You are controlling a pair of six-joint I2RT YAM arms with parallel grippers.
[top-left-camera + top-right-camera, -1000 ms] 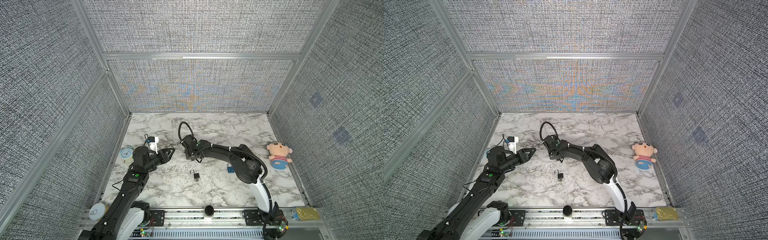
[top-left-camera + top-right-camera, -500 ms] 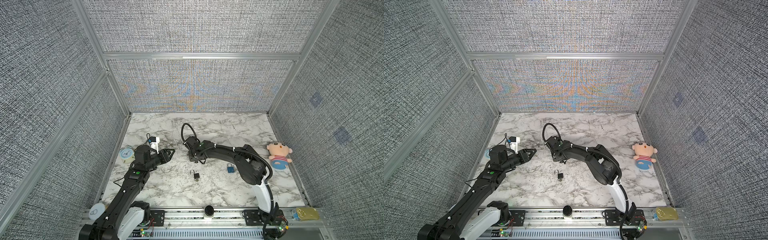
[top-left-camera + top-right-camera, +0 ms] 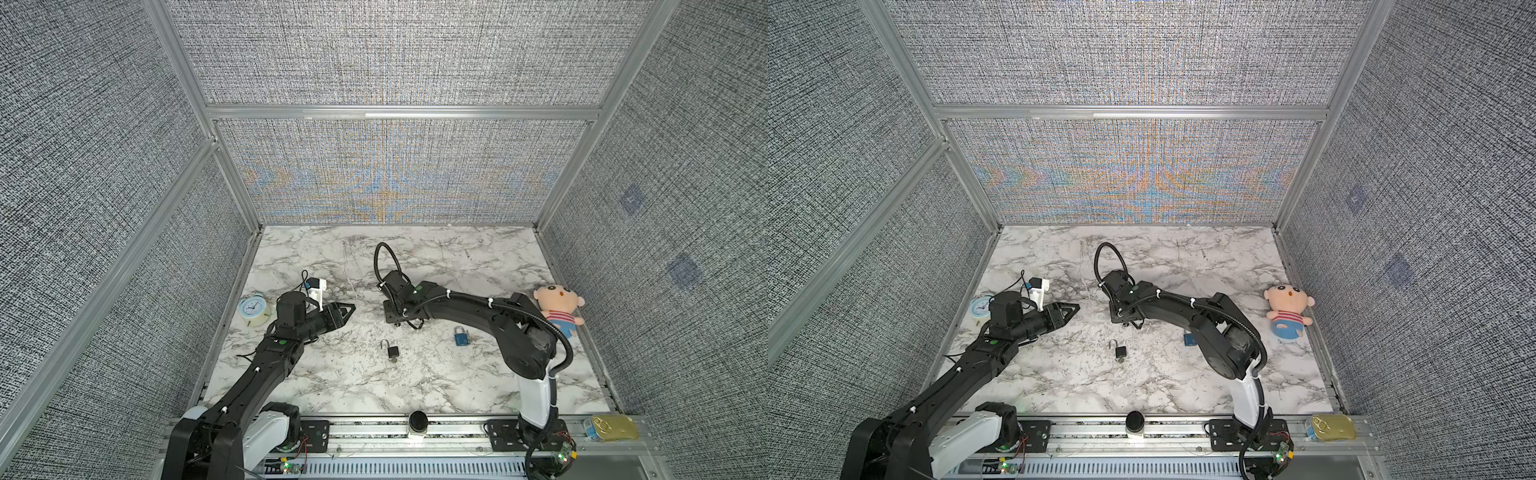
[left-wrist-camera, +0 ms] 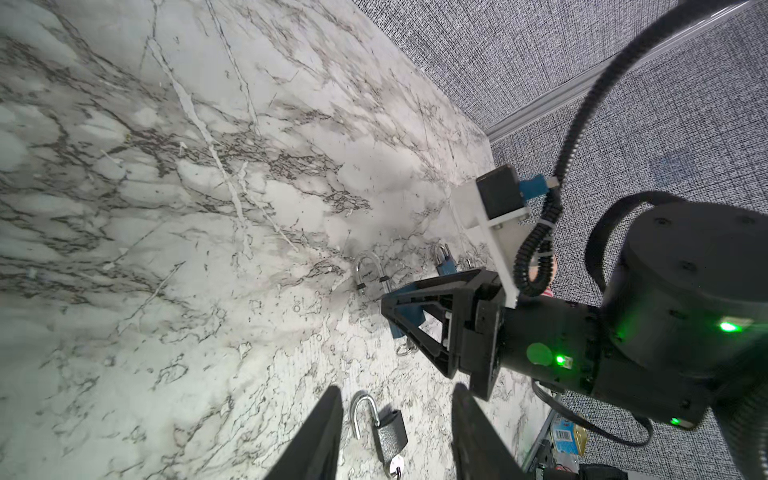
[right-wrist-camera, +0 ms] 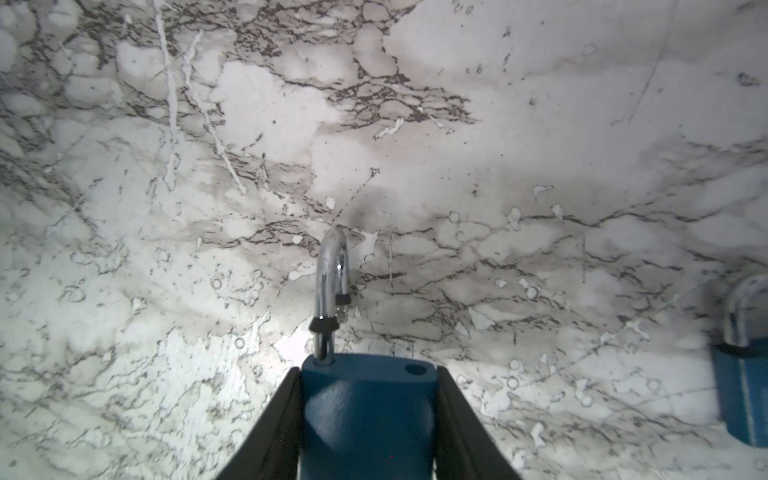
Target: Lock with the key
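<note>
Our right gripper is clamping the blue padlock, shackle raised. Our left gripper is hovering empty, jaws apart.

Grey-veined marble table — blue padlock

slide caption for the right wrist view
Right gripper, jaws clamped on a blue padlock with its shackle open; a second blue padlock rests on the marble table

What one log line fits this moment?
right gripper: shut on blue padlock, shackle open | left gripper: open | black padlock: on table
</note>
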